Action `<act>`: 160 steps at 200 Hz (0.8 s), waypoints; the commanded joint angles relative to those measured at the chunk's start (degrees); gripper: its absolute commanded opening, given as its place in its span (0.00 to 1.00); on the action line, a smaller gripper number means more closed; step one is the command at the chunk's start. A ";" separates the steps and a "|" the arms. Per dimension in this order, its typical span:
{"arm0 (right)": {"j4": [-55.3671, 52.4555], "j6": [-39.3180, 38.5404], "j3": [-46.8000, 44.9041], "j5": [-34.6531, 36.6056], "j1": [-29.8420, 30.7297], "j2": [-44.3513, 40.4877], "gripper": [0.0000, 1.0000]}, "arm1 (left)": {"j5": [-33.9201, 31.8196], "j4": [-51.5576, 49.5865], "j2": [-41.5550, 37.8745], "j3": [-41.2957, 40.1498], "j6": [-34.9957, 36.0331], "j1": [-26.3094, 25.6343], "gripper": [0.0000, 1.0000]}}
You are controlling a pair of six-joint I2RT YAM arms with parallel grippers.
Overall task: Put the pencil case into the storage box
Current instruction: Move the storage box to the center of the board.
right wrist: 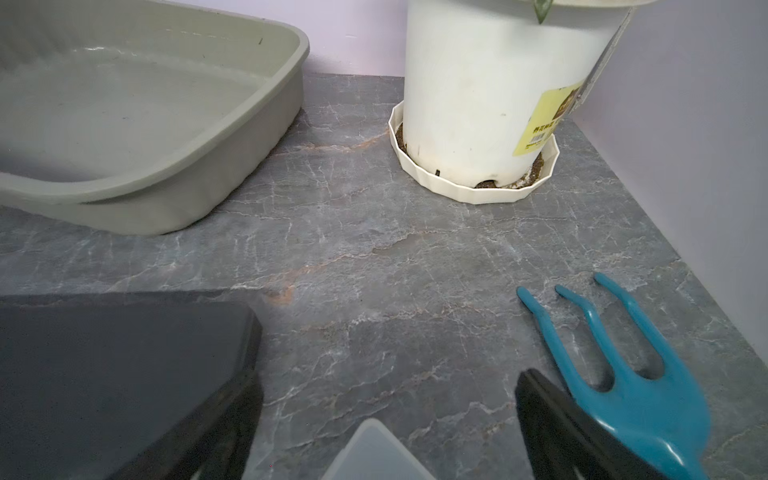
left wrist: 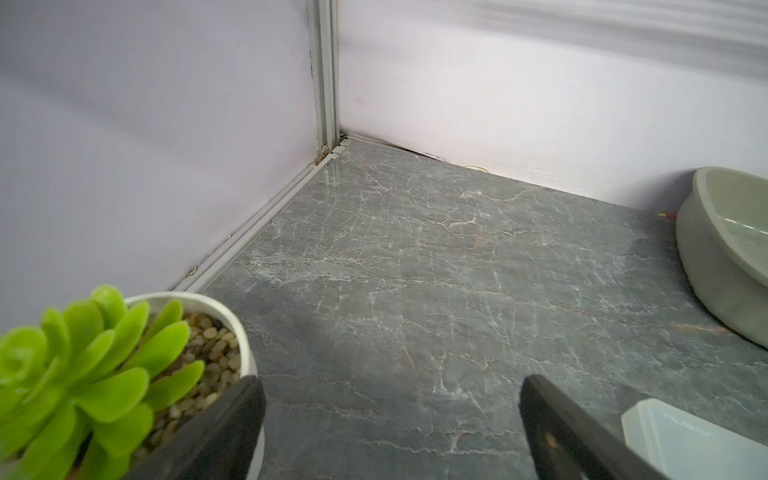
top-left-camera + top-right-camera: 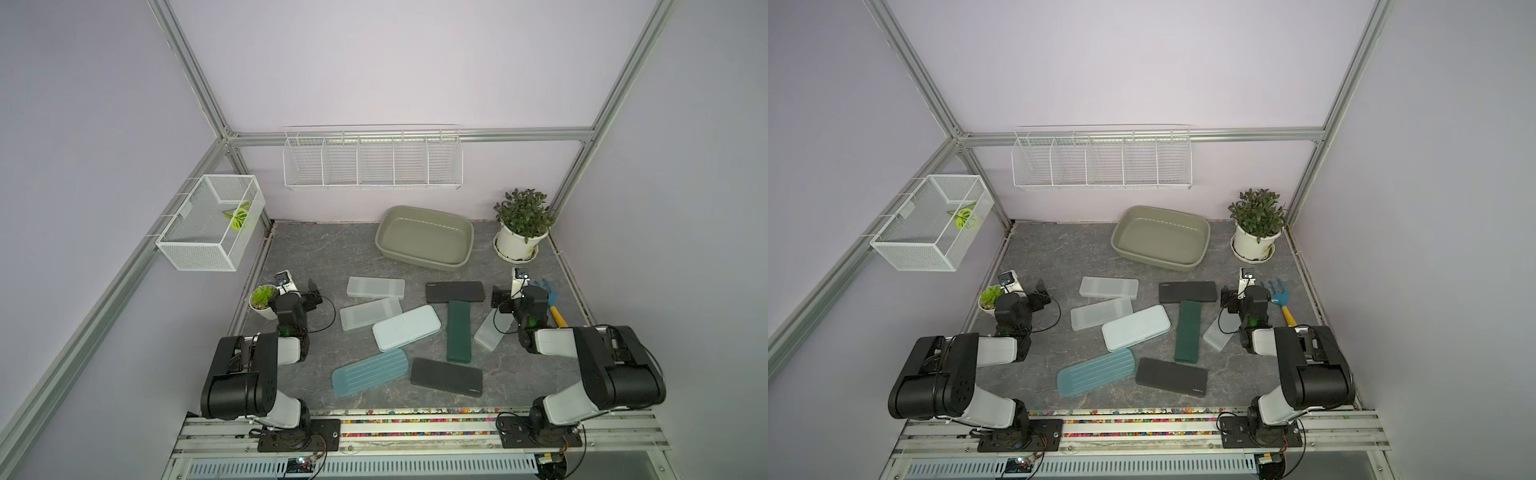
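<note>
The storage box (image 3: 424, 239) (image 3: 1160, 239), an olive-grey tub, stands empty at the back of the table; its rim also shows in the wrist views (image 2: 731, 257) (image 1: 124, 104). Several pencil cases lie loose mid-table: translucent (image 3: 375, 288), pale blue (image 3: 406, 327), teal ribbed (image 3: 369, 371), dark green (image 3: 459, 331), black (image 3: 455, 291) (image 1: 116, 374). My left gripper (image 3: 314, 293) (image 2: 390, 390) hovers open over bare table beside a succulent. My right gripper (image 3: 515, 291) (image 1: 388, 388) is open above the corner of a translucent case (image 1: 374, 453), holding nothing.
A small succulent pot (image 3: 262, 299) (image 2: 95, 374) sits close to my left gripper. A blue garden fork (image 3: 548, 291) (image 1: 623, 374) lies by my right gripper. A white potted plant (image 3: 521, 226) stands back right. A wire basket (image 3: 212, 226) and a wire rack (image 3: 372, 160) hang on the walls.
</note>
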 commanded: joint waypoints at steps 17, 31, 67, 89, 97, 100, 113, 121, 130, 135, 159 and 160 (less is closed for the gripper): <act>0.36 0.13 0.64 -0.38 -0.24 -0.97 0.99 | 0.46 0.44 -0.48 0.49 0.96 -0.16 1.00; 0.42 0.14 0.68 -0.38 -0.28 -0.98 0.99 | 0.41 0.51 -0.45 0.49 0.90 -0.16 1.00; 0.38 0.15 0.63 -0.38 -0.20 -1.03 0.99 | 0.52 0.37 -0.46 0.57 0.88 -0.17 1.00; 0.41 0.13 0.64 -0.38 -0.26 -1.02 0.99 | 0.46 0.38 -0.43 0.57 0.87 -0.16 1.00; 0.41 0.15 0.57 -0.38 -0.26 -0.96 0.99 | 0.46 0.37 -0.47 0.56 0.86 -0.16 1.00; 0.38 0.14 0.63 -0.38 -0.23 -0.97 0.99 | 0.49 0.40 -0.44 0.57 0.89 -0.16 1.00; 0.32 0.26 0.69 -0.38 -0.26 -0.92 0.99 | 0.46 0.37 -0.49 0.57 0.98 -0.17 1.00; 0.20 0.51 0.88 -0.13 -0.21 -0.81 0.99 | 0.32 0.38 -0.41 0.56 1.04 -0.16 1.00; 0.34 0.48 0.72 -0.04 -0.31 -1.01 0.99 | 0.47 0.38 -0.41 0.57 0.96 -0.18 1.00; 0.50 0.48 0.58 -0.10 -0.28 -1.10 0.99 | 0.50 0.44 -0.50 0.50 0.97 -0.21 0.98; -3.82 2.01 2.27 4.98 -0.27 -4.71 0.99 | 3.92 -12.17 -6.34 6.02 3.12 -0.25 0.85; -4.78 2.04 2.73 4.98 -0.24 -5.08 0.99 | 4.48 -13.47 -6.85 6.68 3.40 -0.29 0.84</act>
